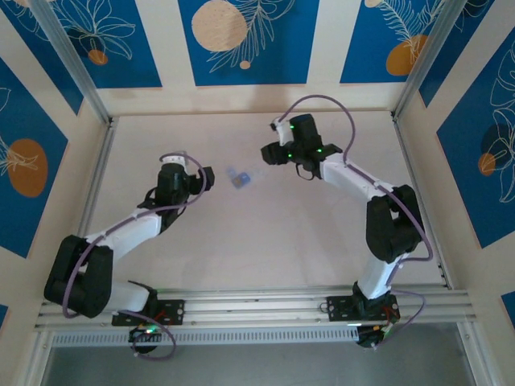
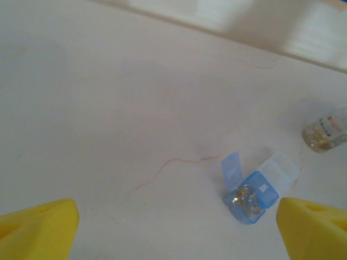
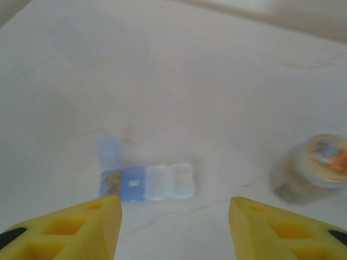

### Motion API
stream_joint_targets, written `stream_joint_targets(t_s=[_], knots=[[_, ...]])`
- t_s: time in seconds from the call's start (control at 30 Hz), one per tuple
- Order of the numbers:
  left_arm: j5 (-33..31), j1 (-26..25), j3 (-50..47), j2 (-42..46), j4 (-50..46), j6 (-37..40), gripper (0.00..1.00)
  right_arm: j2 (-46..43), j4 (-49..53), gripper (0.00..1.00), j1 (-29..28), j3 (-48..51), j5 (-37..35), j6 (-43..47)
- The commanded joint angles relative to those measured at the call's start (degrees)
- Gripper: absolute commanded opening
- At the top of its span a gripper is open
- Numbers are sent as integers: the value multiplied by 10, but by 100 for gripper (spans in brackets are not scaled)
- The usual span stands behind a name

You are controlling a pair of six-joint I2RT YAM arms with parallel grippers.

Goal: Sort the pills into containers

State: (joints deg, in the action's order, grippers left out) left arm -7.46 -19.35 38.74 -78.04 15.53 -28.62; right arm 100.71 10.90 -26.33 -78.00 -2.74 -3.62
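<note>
On the desk [image 1: 241, 241] between left pincer [image 2: 176, 233] and right pincer [image 3: 173, 222], both parted and empty, we find the pill box [image 2: 265, 181] with one compartment [image 2: 246, 197] filled; next, we judge, regrasp the nearby vial [image 2: 324, 132].

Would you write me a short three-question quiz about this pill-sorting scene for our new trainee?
1. True or false: one lid of the pill box stands open.
2. The vial is: A touching the pill box, B on top of it, C on the table, apart from it.
3. Fill in: the pills in the pill box lie at its ____ end (blue or clear).
Key: 1 true; 2 C; 3 blue.
</note>
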Motion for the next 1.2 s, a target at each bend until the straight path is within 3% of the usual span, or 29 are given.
stream_joint_targets(t_s=[0.0, 0.33, 0.8, 1.17], knots=[[66, 24, 22, -30, -3, -58, 90, 40, 73, 55, -25, -37, 8, 21], [90, 25, 53, -95, 5, -49, 82, 174, 141, 58, -33, -156, -31, -15], [127, 25, 80, -157, 17, -55, 79, 303, 222, 64, -4, -300, 41, -3], [147, 24, 98, -185, 19, -57, 78, 333, 242, 63, -26, -308, 54, 1]])
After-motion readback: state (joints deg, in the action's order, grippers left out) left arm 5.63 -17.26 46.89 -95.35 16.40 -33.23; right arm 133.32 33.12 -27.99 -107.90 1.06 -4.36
